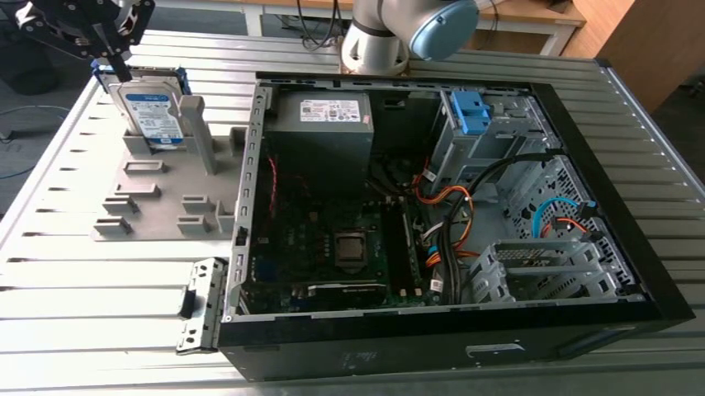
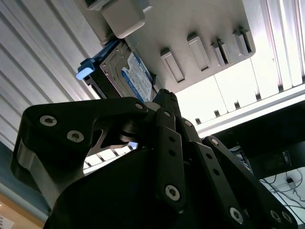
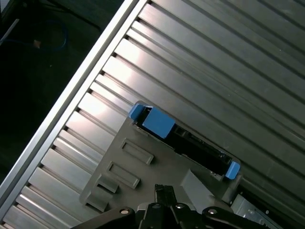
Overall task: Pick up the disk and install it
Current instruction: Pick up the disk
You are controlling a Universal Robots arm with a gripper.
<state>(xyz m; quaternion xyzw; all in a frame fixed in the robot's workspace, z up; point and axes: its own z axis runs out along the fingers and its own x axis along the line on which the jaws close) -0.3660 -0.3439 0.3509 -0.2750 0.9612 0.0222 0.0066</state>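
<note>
Hanging over the far part of the surface [image 1: 66, 280] on the exterior view's left: the claw [image 1: 108, 59], black and jointed, tip pointed down. Just above the upper far corner of the disk [image 1: 152, 111]; cannot tell whether touching it or a little apart. The claw is together, with nothing in it.

Standing upright on edge in a slot of the grey holder [image 1: 144, 194]: the disk, white-and-blue label facing the near side, blue frame around its edges.

In the second wrist view, beyond the claw [image 2: 164, 95], the disk [image 2: 138, 76] again: silver face and label showing, a blue tab at one corner, set against a post of the holder [image 2: 190, 28].

In the first wrist view, seen from above, the thin dark top edge of the disk [image 3: 195, 148] with blue ends, at the rim of the holder [image 3: 157, 167]. Around it the ribbed metal surface [image 3: 214, 62], and the claw [image 3: 163, 191] close by.

On the exterior view's right, just beside the holder, an open computer case [image 1: 385, 338] lying on the surface. Inside it a grey power box [image 1: 322, 124] at the far end, a circuit board [image 1: 330, 239] nearer, a blue bracket [image 1: 470, 111] in the far bay, and orange and black cables [image 1: 450, 198] between. Beyond the case, the base of the arm [image 1: 385, 33].
</note>
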